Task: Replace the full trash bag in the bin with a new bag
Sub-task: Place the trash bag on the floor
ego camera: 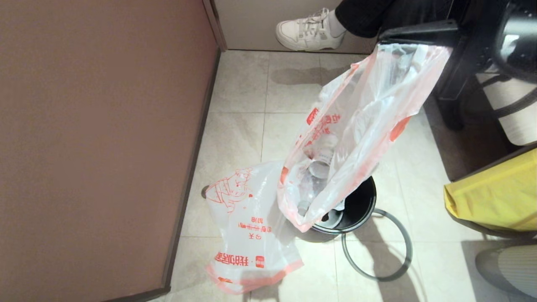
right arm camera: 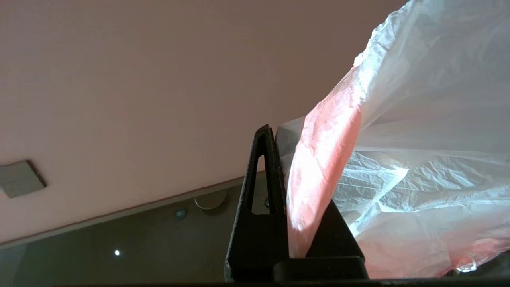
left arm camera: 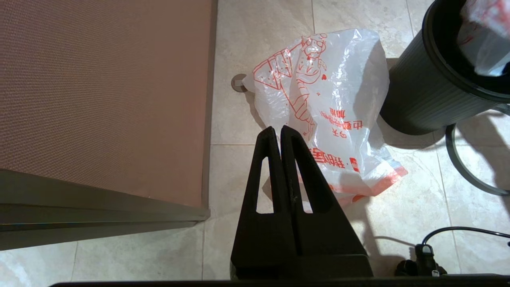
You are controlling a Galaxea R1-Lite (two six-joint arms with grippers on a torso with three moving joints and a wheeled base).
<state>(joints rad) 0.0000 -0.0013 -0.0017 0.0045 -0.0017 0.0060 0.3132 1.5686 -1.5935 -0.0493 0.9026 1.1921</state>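
My right gripper (ego camera: pixel 388 38) is raised at the upper right, shut on the pink hem of the full trash bag (ego camera: pixel 356 126). The bag hangs slanted from it, bottles showing through, with its lower end still at the mouth of the black bin (ego camera: pixel 356 201). In the right wrist view the hem (right arm camera: pixel 322 159) runs between the jaws of the right gripper (right arm camera: pixel 275 133), hiding one finger. The new bag (ego camera: pixel 247 226) lies limp on the floor left of the bin. My left gripper (left arm camera: pixel 277 129) hovers above the new bag (left arm camera: pixel 330 111), shut and holding nothing.
The grey ring (ego camera: pixel 377 247) lies on the tiles beside the bin (left arm camera: pixel 430 91). A brown partition (ego camera: pixel 96 147) walls the left side. A person's white shoe (ego camera: pixel 310 31) is at the back. A yellow bag (ego camera: pixel 495 197) stands at the right. A cable (left arm camera: pixel 438 235) trails on the floor.
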